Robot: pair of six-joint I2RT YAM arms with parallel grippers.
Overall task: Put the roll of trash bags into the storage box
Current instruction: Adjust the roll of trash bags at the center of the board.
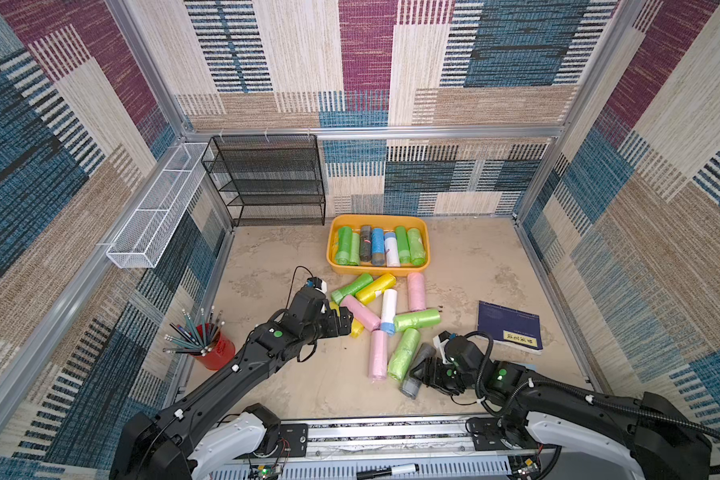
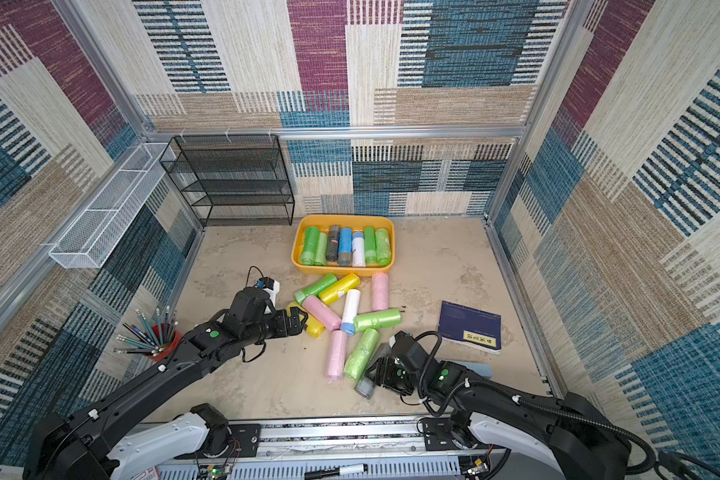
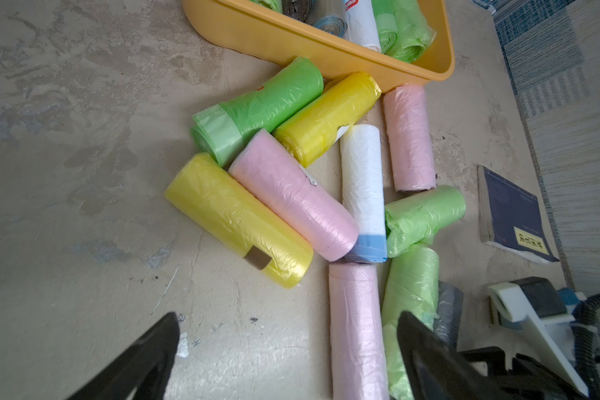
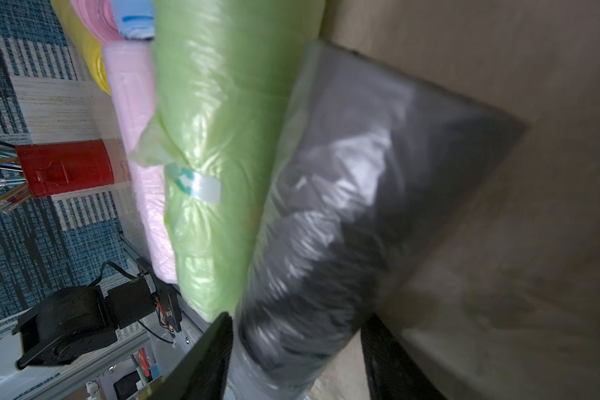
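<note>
front rail (image 1: pixel 391 434): nearest to us, a marker pen (image 1: pixel 387 471) lies just in front of it.
right claw: the right gripper (image 4: pixel 297 315) sits low at the near edge of the pile, one finger on each side of the grey roll (image 1: pixel 411 386). the fingers stand about the roll's width apart, and we cannot tell whether they press it.
task roll: the grey roll lies on the floor (image 1: pixel 474 270), touching a light green roll (image 1: pixel 404 353) along its length. a pink roll (image 1: pixel 378 353) lies on the green one's other side.
sides: a red pencil cup (image 1: pixel 217 353) stands by the left wall and a blue book (image 1: pixel 510 328) lies near the right wall.
left claw: the left gripper (image 3: pixel 288 318) hangs over the pile's left edge, released and spread wide, with nothing in it. a yellow roll (image 3: pixel 239 221) lies just ahead of it.
in the way: we see the other loose rolls (image 1: pixel 388 305) lying at various angles between the grey roll and the box.
storage box (image 1: pixel 377 272): it sits beyond the pile, well apart from the grey roll, with seven rolls side by side inside.
far wall: a black mesh rack (image 1: pixel 271 183) stands there, and a white wire basket (image 1: pixel 154 216) hangs on the left wall.
</note>
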